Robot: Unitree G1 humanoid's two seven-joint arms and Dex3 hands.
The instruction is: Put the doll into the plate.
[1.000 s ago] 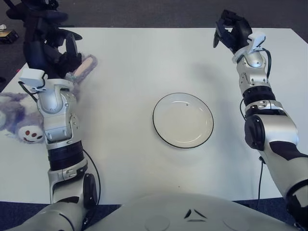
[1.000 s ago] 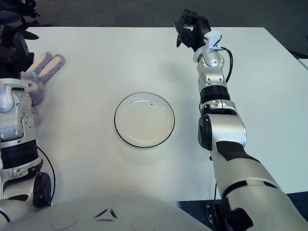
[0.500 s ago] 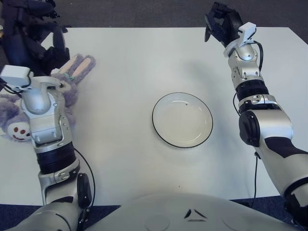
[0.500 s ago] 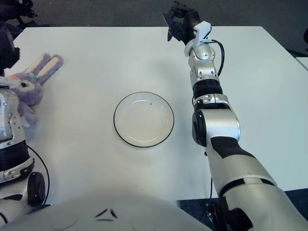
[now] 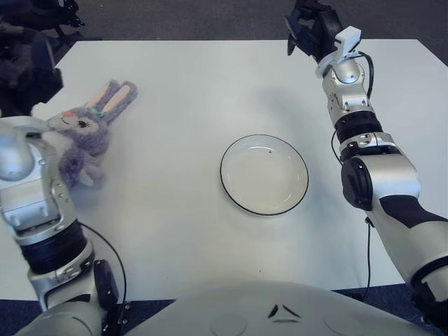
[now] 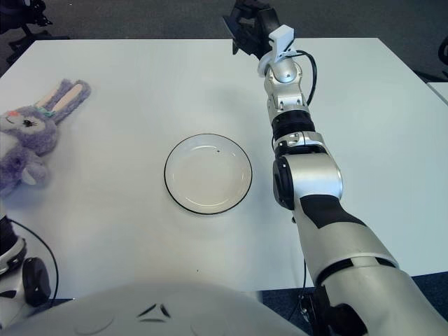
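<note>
The doll [image 5: 85, 133] is a purple plush rabbit with long pink-lined ears, lying on its back near the left side of the white table [image 5: 175, 231]. A white plate [image 5: 264, 175] with a dark rim stands empty at the table's middle, well right of the doll. My left hand [image 5: 24, 70] shows dark at the left edge, just left of the doll's head and not holding it. Raised over the table's far edge, right of the plate, is my right hand [image 5: 309, 24], its fingers loosely bent and holding nothing.
Dark carpet floor [image 5: 189, 17] lies beyond the table's far edge. A black chair base [image 5: 59, 10] shows at the far left corner. My right forearm [image 5: 350, 91] stretches along the table's right part.
My left arm has swung out to the left, uncovering the doll's head and ears. My right hand has drifted left along the far edge. The plate has stayed put.
</note>
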